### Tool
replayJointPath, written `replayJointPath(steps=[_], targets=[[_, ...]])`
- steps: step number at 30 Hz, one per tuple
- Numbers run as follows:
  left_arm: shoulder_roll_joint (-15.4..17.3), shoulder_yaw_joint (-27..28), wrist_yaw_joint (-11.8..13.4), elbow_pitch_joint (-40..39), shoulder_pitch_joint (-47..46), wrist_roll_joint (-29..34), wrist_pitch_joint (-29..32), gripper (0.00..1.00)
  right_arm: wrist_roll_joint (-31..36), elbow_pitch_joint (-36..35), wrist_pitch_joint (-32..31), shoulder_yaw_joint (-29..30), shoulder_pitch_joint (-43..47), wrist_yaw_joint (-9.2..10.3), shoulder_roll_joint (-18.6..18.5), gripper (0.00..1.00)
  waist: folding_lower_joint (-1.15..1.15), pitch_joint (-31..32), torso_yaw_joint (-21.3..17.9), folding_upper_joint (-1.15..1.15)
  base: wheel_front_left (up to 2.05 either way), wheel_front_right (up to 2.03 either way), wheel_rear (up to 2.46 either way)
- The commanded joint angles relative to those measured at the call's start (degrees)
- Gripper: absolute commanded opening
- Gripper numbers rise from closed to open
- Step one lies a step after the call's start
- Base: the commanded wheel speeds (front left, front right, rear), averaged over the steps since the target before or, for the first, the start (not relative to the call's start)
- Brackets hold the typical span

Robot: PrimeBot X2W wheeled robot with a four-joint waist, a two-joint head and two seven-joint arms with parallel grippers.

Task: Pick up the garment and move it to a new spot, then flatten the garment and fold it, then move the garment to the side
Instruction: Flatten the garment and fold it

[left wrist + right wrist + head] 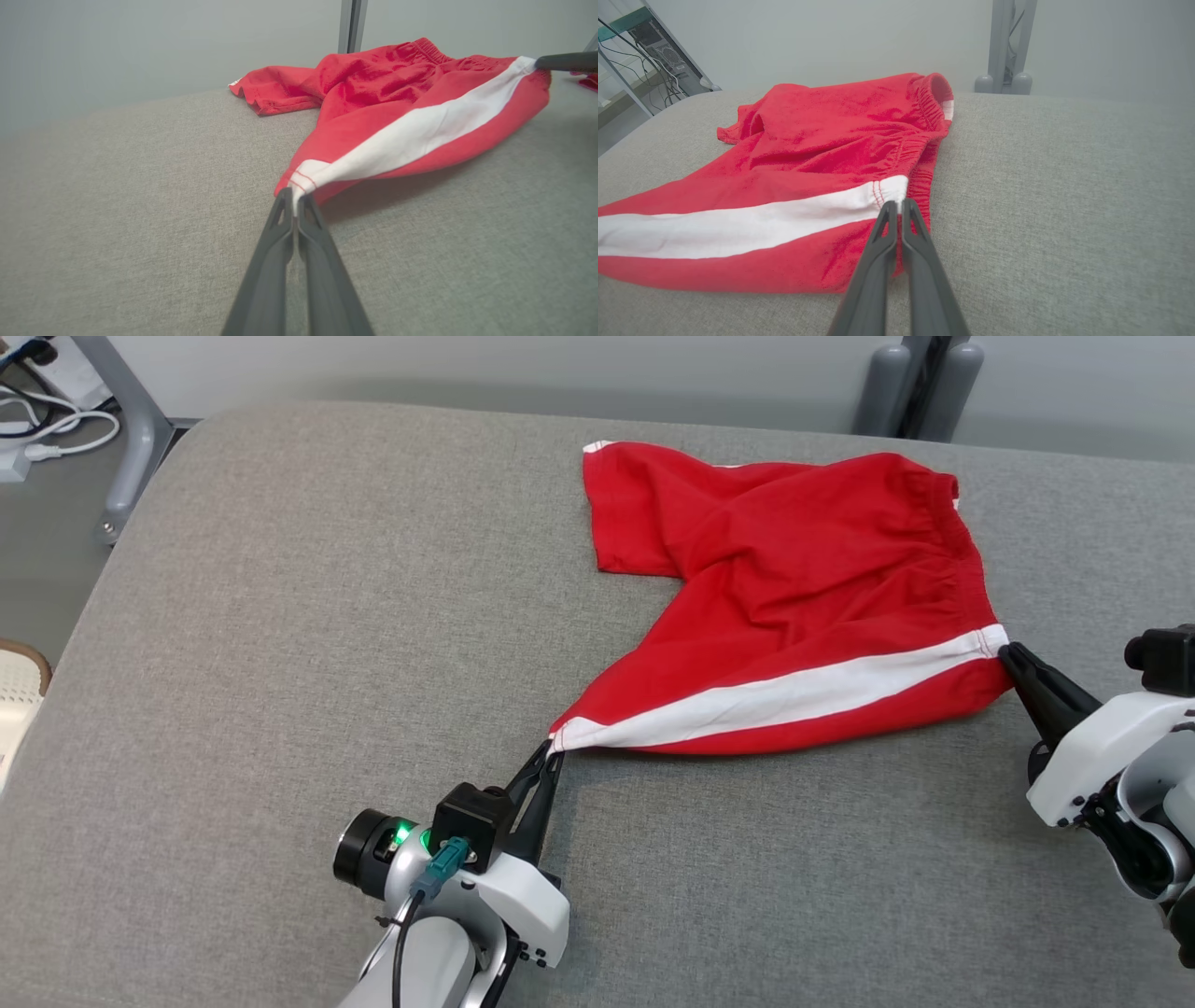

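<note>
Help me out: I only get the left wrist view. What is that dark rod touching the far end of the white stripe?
Observer: It is the right gripper, shut on the red shorts where the stripe meets the waistband.
Operator: Anything on my own arm I can't see?
Observer: A green light glows on the wrist behind the left gripper.
Operator: And beyond the table?
Observer: White cables lie past the far left corner of the grey table.
</note>
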State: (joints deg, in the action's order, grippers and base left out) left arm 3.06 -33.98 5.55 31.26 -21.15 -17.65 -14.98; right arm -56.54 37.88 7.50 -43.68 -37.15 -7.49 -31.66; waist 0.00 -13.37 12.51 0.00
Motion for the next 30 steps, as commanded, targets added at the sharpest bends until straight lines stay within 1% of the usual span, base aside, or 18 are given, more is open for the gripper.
replayJointPath(steps=[1,6,11,14,17,19,21,26,30], targets=[[0.36,0.5,0.07,-0.08,-0.31,0.38,-0.25,0.0,-0.23,-0.3,1.29,-0.49,-0.81,0.0,-0.74,0.0,0.0,0.35,-0.27,0.0,0.0,0.0,0.0],[0.69,1.85,0.28,-1.01,0.43,0.31,-0.26,0.0,0.21,-2.16,5.86,-1.73,-1.2,0.0,-1.69,0.0,0.0,1.95,-1.5,0.0,0.0,0.0,0.0],[1.45,3.72,-0.1,-2.46,0.76,-0.45,-0.25,0.0,1.68,-6.22,7.61,-0.62,-0.58,0.0,-2.6,0.0,0.0,4.08,-3.11,0.0,0.0,0.0,0.0],[2.12,4.23,-1.01,-3.28,0.4,-0.91,-0.25,0.0,3.07,-10.17,7.79,2.85,0.09,0.0,-2.47,0.0,0.0,5.39,-4.16,0.0,0.0,0.0,0.0],[3.62,4.28,-2.1,-4.78,-0.86,-1.21,0.36,0.0,5.52,-14.03,7.77,6.83,1.64,0.0,-2.07,0.0,0.0,6.79,-5.2,0.0,0.0,0.0,0.0],[5.37,4.72,-3.1,-7.56,-2.06,-1.44,1.84,0.0,6.94,-17.19,7.77,10.39,2.65,0.0,-1.52,0.0,0.0,8.22,-6.11,0.0,0.0,0.0,0.0],[6.92,5.22,-3.59,-10.03,-3.28,-1.54,3.22,0.0,7.61,-18.78,7.78,12.38,3.48,0.0,-1.35,0.0,0.0,9.25,-6.54,0.0,0.0,0.0,0.0],[9.67,7.03,-4.58,-16.73,-6.96,-3.06,7.96,0.0,8.57,-22.36,7.79,16.27,3.6,0.0,-1.01,0.0,0.0,11.63,-7.46,0.0,0.0,0.0,0.0],[10.52,8.37,-4.94,-19.91,-8.97,-4.82,10.96,0.0,8.88,-23.96,7.75,17.28,2.64,0.0,-0.83,0.0,0.0,12.94,-8.3,0.0,0.0,0.0,0.0]])
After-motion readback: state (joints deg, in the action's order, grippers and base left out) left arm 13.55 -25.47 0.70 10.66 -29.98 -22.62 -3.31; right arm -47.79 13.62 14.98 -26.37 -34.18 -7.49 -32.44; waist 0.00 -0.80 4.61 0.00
